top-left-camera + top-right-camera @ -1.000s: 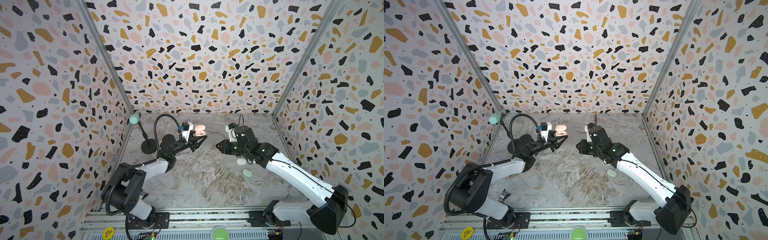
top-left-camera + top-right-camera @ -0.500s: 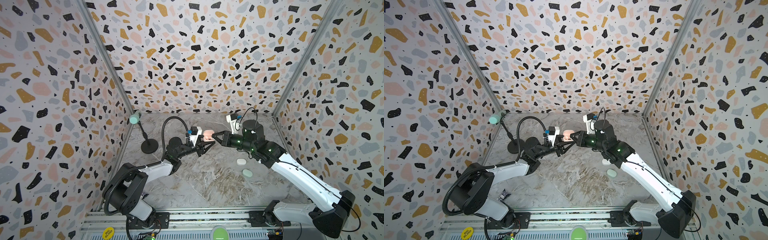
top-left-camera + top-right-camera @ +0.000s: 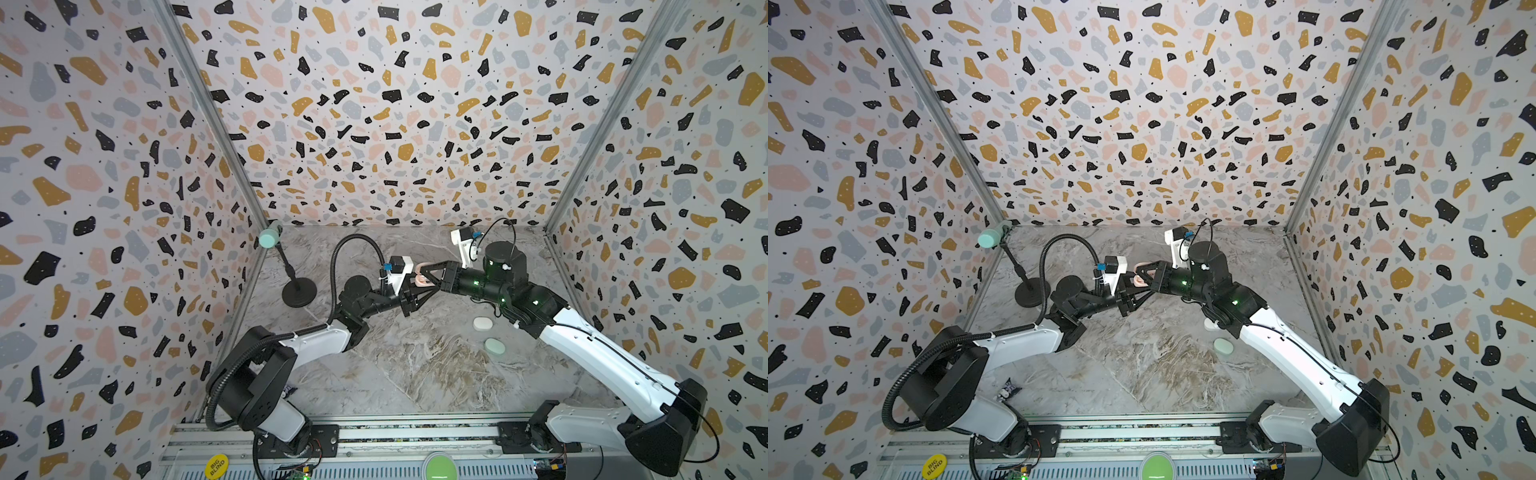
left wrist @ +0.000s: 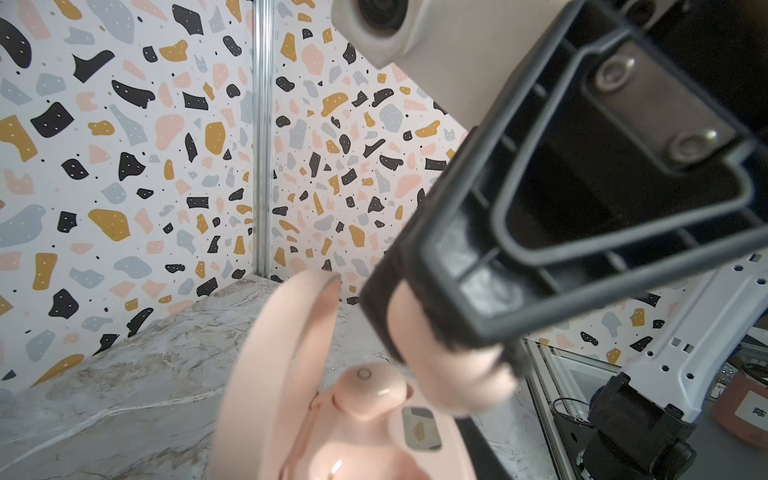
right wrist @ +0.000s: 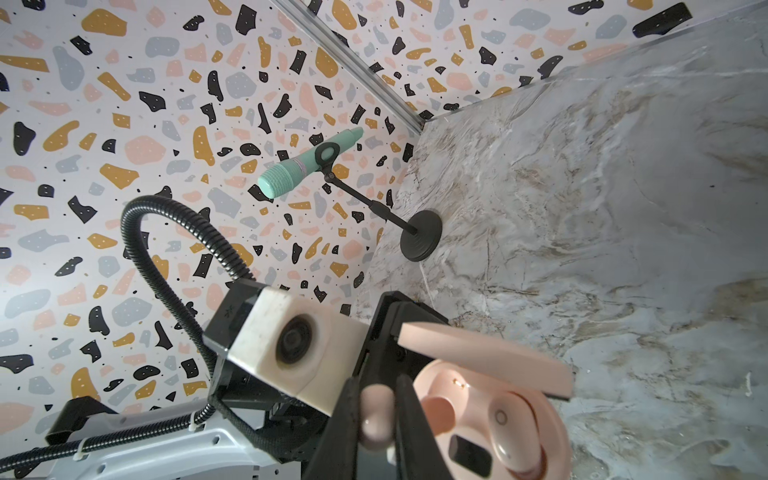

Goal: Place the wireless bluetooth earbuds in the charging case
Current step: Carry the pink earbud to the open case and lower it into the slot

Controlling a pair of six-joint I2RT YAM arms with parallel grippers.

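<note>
- Two robot arms meet above the middle of a marble table (image 3: 395,365), inside a booth with terrazzo-patterned walls.
- The left gripper (image 3: 419,291) is clamped on the base of a pink case (image 3: 422,279), holding it clear of the table. The case lid (image 4: 286,353) stands open.
- The right gripper (image 5: 377,395) reaches in from the right. Its two black fingers (image 5: 411,419) are pressed in on a small pink earbud (image 5: 376,422), pinching it between their tips.
- This earbud sits just beside the rim of the open base, on the side with the empty pocket. Whether it touches the case cannot be told.
- A second earbud (image 4: 370,390), also pink, is seated in the case's other pocket.
- A white case (image 3: 482,323) and a green case (image 3: 494,346) lie closed on the table. They are close together beside the right arm, well apart from the pink case.
- A mint microphone (image 5: 299,170) stands on a black stand in the far left corner.
</note>
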